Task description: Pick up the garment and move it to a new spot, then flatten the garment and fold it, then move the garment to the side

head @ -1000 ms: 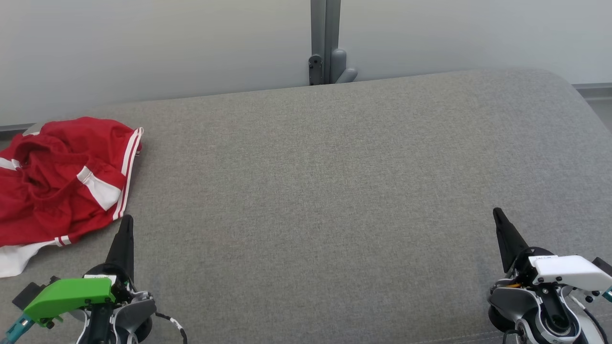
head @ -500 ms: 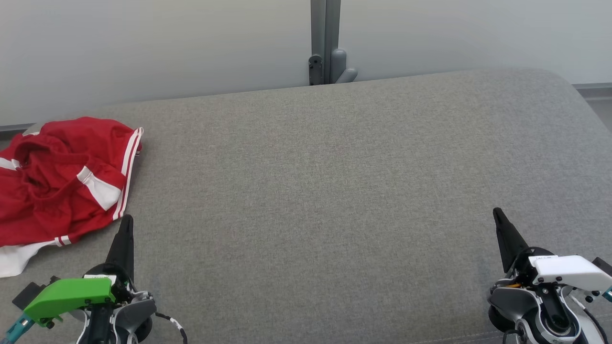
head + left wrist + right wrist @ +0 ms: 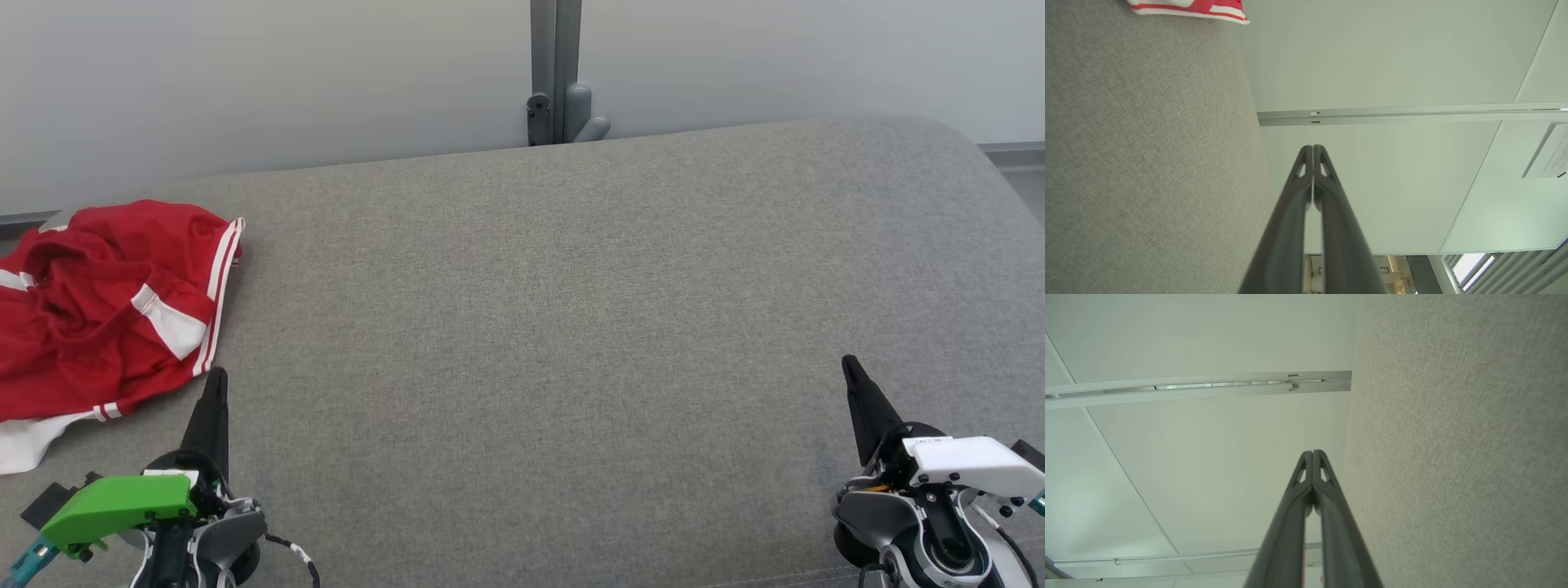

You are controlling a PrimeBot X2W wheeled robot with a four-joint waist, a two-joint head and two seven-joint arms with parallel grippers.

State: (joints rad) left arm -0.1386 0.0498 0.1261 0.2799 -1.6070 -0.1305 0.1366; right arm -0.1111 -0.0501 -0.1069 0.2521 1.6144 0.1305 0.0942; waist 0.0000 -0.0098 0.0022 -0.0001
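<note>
Crumpled red-and-white striped fabric garment (image 3: 98, 310) lies at the grey upholstered worktop's (image 3: 571, 327) left edge, probably light and limp; pinch its striped hem. Left gripper (image 3: 214, 384) and right gripper (image 3: 851, 371) are closed, empty.

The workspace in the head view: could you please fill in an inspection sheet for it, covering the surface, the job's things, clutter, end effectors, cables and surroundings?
Surface: grey fabric cushion, flat and smooth.
Job's things: garment, red with white stripes, lying crumpled at the far left edge; not yet picked up.
Clutter: nothing seen.
End effectors: left end effector shut, holding nothing, its tip close beside the garment's near edge; right end effector shut, holding nothing, over bare fabric at the right.
Cables: striped cable looping beside the left wrist.
Surroundings: pale wall behind the cushion, with a grey post at its middle.
</note>
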